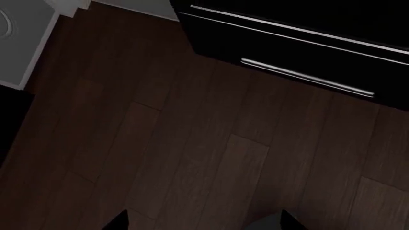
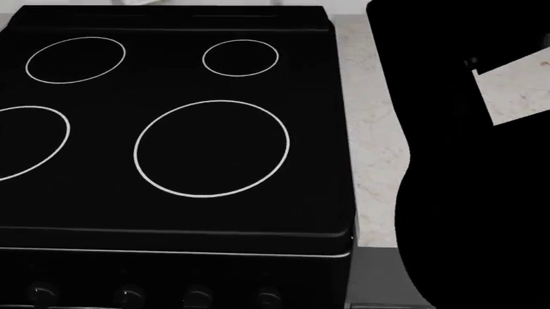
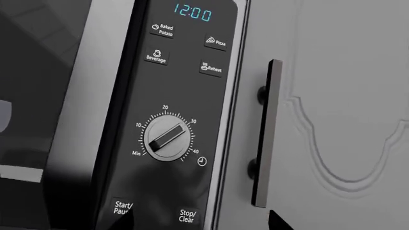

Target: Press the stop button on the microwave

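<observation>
Across the right wrist view, the microwave [image 3: 76, 115] fills the frame from 9 o'clock to centre, its dark door glass on one side and its control panel [image 3: 172, 120] beside it; a grey cabinet door [image 3: 332, 96] with a dark bar handle [image 3: 267, 134] stands just beside the panel at 3 o'clock. The appliance is judged heavy and rigid and should not shift under a light push. The panel carries a clock display [image 3: 193, 12] at 12 o'clock, four preset keys below it, a timer dial [image 3: 167, 140] at centre, and two keys at 6 o'clock: Start/Pause [image 3: 122, 207] and the Stop/Clear button [image 3: 187, 216]. The stop key is flat, small and stiff, probably a short-travel membrane pad; it calls for a square press with one fingertip on its printed face, not a grasp. The neighbouring Start/Pause key lies near, so a sideways slip is the likely fault. The right gripper [image 3: 201, 223] shows only two dark fingertips at the 6 o'clock edge, standing apart and holding nothing; the stop key lies between them, and contact cannot be confirmed. In the head view, a black stove top [image 2: 172, 129] lies from 9 o'clock to centre, with the raised right arm [image 2: 455, 161] as a dark mass at 3 o'clock. The left gripper [image 1: 204, 223] hangs over dark wood floor [image 1: 191, 143], fingertips spread, empty.
</observation>
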